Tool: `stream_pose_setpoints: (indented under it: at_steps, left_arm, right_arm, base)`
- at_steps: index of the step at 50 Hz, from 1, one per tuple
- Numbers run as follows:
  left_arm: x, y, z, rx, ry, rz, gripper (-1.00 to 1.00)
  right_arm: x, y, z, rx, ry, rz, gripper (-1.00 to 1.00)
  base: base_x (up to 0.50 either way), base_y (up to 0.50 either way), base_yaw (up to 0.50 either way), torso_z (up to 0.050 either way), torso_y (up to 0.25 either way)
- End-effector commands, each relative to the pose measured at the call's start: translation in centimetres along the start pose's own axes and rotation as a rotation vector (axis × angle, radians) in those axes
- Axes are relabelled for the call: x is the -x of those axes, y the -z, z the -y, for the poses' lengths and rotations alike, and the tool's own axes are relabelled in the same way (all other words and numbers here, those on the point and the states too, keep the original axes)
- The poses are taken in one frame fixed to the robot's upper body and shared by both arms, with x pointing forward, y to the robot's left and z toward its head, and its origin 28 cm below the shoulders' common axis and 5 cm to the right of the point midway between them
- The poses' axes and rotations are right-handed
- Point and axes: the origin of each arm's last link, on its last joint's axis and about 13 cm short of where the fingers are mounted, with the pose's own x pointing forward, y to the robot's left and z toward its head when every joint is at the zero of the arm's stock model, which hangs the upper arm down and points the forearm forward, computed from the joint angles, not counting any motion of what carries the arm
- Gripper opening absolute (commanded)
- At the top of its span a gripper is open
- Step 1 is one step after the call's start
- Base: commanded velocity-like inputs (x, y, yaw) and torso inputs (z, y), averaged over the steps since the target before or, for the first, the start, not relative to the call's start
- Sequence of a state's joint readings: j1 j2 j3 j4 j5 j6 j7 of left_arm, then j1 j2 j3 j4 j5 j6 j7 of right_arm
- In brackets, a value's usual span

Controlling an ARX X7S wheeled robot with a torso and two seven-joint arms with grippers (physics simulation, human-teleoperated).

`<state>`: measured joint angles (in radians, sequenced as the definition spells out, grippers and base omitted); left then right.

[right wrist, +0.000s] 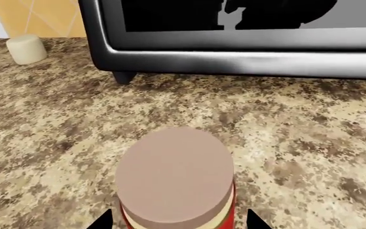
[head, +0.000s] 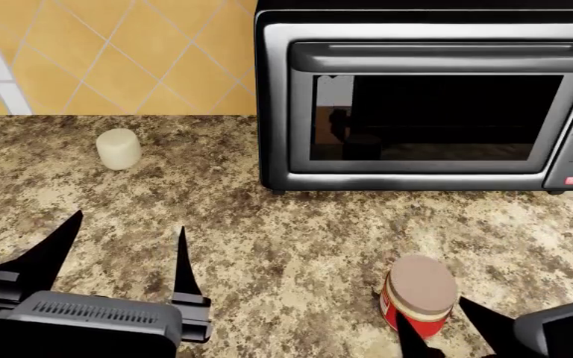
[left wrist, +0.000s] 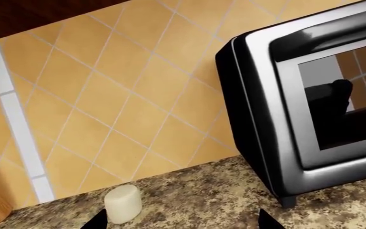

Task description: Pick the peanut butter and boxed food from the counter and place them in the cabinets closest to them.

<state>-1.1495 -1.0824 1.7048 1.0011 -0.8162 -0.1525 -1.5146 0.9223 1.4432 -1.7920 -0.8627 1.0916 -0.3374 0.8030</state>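
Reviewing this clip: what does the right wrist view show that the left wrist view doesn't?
Only the right wrist view shows the peanut butter, standing upright between the open fingers of the right gripper. Only the left wrist view shows dark wood above the tiled wall and the tips of the open left gripper. Both show the toaster oven, the cream-white cylinder and the counter.

A black-and-silver toaster oven (head: 426,97) is set at the back of the speckled granite counter (head: 266,246), against the tan tiled wall (head: 117,52). A small cream-white cylinder (head: 119,148) is placed to its left, well apart from it. The small red-labelled peanut butter jar with a tan lid (head: 419,295) is stood upright before the oven, toward the counter's front. The left gripper (head: 127,242) is held over the counter before the cylinder; the right gripper (head: 446,321) is placed around the jar's near side.
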Motion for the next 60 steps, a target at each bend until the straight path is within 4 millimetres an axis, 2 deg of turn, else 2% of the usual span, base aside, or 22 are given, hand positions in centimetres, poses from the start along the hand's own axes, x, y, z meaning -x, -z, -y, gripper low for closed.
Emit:
stream_pose_setpoints:
  at_steps: [1,9,27,28,39,43,50,60]
  left_arm:
    - [0.0,0.0,0.0,0.001,0.001,-0.001,1.0]
    - [0.1,0.0,-0.1,-0.001,-0.001,0.001,1.0]
    - [0.1,-0.1,0.0,-0.004,-0.003,0.0,1.0]
    - [0.1,-0.1,0.0,-0.004,-0.003,0.0,1.0]
    - [0.1,0.2,0.0,-0.001,-0.002,-0.006,1.0]
    - [0.1,0.2,0.0,0.0,-0.002,-0.006,1.0]
    - [0.2,0.3,0.0,0.003,0.0,-0.008,1.0]
    - [0.2,0.3,0.1,0.005,0.009,-0.012,1.0]
  right_arm:
    - [-1.1,-0.1,-0.1,0.004,-0.008,-0.003,1.0]
    - [-2.3,-0.4,0.2,0.004,0.009,-0.007,1.0]
    - [-3.1,-0.5,-0.2,0.02,-0.004,0.018,1.0]
    - [-3.0,-0.5,-0.2,0.025,-0.003,0.029,-1.0]
    - [-2.6,-0.4,-0.6,0.042,-0.018,0.073,-1.0]
    - [-2.3,-1.3,-0.7,0.017,-0.018,0.148,-1.0]
    - [-1.4,-6.2,-0.8,-0.013,0.045,0.415,-1.0]
    - [0.7,-13.6,-2.3,0.005,0.152,0.803,-1.0]
  base:
    - [0.0,0.0,0.0,0.0,0.0]
    - [0.0,0.0,0.0,0.0,0.0]
    - [0.0,0.0,0.0,0.0,0.0]
    - [0.0,0.0,0.0,0.0,0.0]
    - [0.0,0.0,0.0,0.0,0.0]
    - [0.0,0.0,0.0,0.0,0.0]
    - [0.0,0.0,0.0,0.0,0.0]
    - [0.0,0.0,0.0,0.0,0.0]
